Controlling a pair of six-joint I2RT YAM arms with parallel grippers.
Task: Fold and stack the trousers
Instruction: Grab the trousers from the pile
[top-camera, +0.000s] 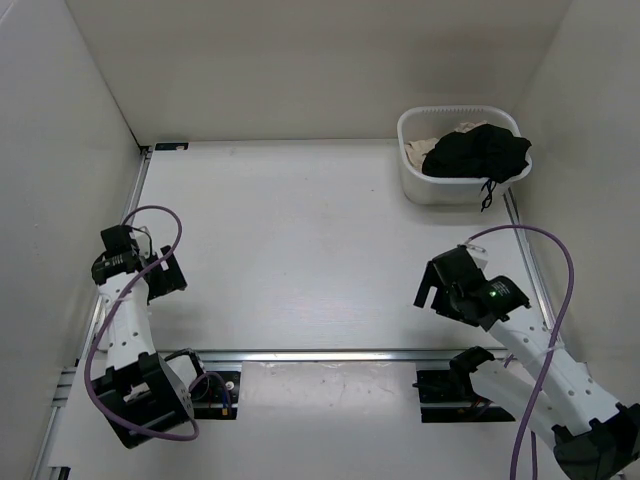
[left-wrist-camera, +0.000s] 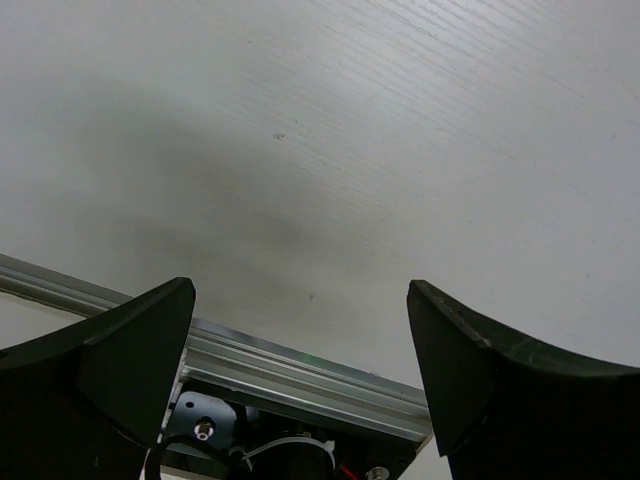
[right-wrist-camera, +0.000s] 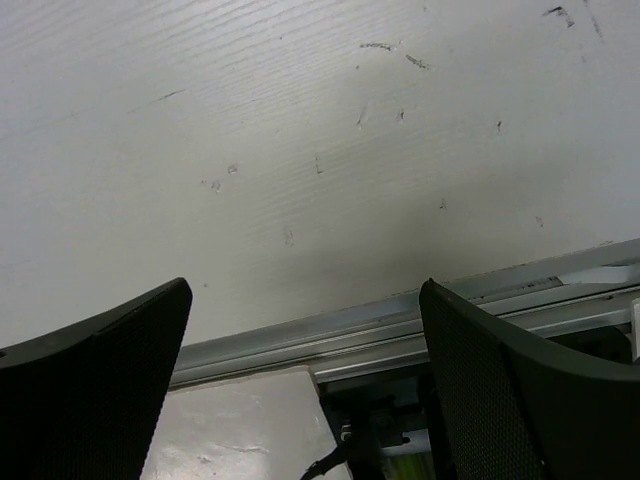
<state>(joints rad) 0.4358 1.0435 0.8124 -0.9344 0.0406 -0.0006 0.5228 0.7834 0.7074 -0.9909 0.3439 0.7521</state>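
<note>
My left pincer (top-camera: 166, 272) hangs released at the left edge of the overhead view, its two black fingers (left-wrist-camera: 120, 350) spread wide with nothing between them. In its own wrist view only the bare white surface (left-wrist-camera: 380, 150) fills the gap, and an aluminium rail (left-wrist-camera: 300, 365) crosses the lower part of the frame. My right pincer (top-camera: 428, 285) sits at the right of the overhead view, slightly below centre. It is released too, its fingers (right-wrist-camera: 510, 370) far apart and gripping nothing, above scuffed white surface with the same rail running across the lower right of that wrist view. A green light (top-camera: 493, 294) glows on the right arm just behind the pincer. Purple cables (top-camera: 150, 213) loop over both arms.

The trousers (top-camera: 478, 152) are in the upper right of the overhead frame, well apart from both pincers. They are bunched into a white laundry basket (top-camera: 440, 190), with part of the black fabric spilling over the basket's right rim. A beige cloth (top-camera: 440, 144) lies beside and partly under them in the same basket.
</note>
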